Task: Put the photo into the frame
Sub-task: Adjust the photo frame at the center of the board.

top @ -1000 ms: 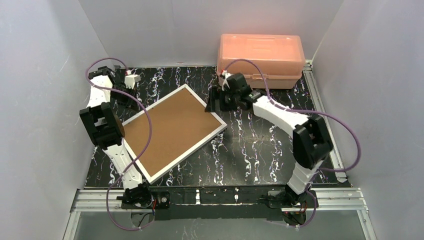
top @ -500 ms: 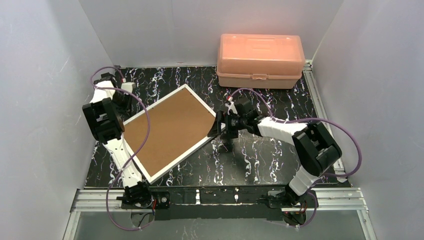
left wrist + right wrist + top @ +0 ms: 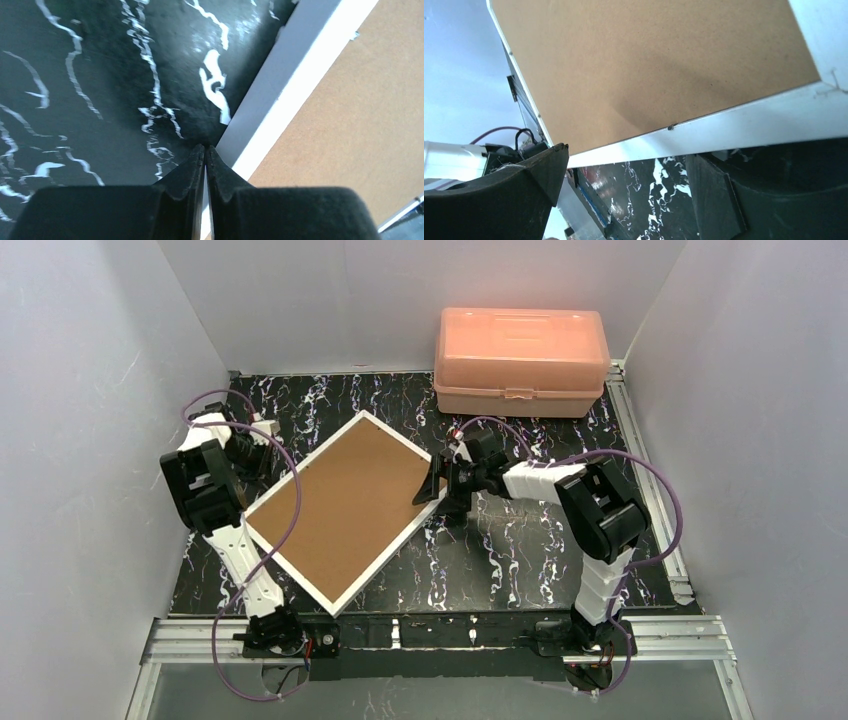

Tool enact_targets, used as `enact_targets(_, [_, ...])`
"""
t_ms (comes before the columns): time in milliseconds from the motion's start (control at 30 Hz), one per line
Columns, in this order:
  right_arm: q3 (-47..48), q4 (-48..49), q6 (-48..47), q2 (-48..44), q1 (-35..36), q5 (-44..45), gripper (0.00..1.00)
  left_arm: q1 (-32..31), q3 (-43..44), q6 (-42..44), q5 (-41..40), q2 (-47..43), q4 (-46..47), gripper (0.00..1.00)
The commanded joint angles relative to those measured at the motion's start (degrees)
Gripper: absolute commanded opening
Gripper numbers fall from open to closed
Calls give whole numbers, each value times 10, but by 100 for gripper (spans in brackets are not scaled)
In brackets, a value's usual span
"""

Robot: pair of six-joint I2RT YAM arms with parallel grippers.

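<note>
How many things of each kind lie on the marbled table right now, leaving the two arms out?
white picture frame, brown back facing up: 1
pink plastic box, lid shut: 1
Total: 2

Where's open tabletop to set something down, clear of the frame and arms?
Widest bare table: near right, between the frame and the right arm. Smaller strip: behind the frame, left of the pink box. Crowded: frame's left edge at the left hand, right corner at the right hand.
</note>
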Motion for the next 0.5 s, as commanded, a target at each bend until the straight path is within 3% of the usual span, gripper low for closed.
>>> enact_targets(0, [36, 26, -12, 3, -32, -2, 94, -6, -49, 28, 68, -15, -81, 5])
enact_targets(100, [67, 25, -17, 20, -54, -10, 93, -19, -66, 30, 94, -26, -108, 4])
enact_targets(267, [142, -84, -80, 43, -74, -9, 94, -57, -126, 37, 145, -60, -132, 3])
enact_targets(467, [108, -119, -92, 11, -90, -14, 93, -58, -178, 94, 167, -93, -177, 5])
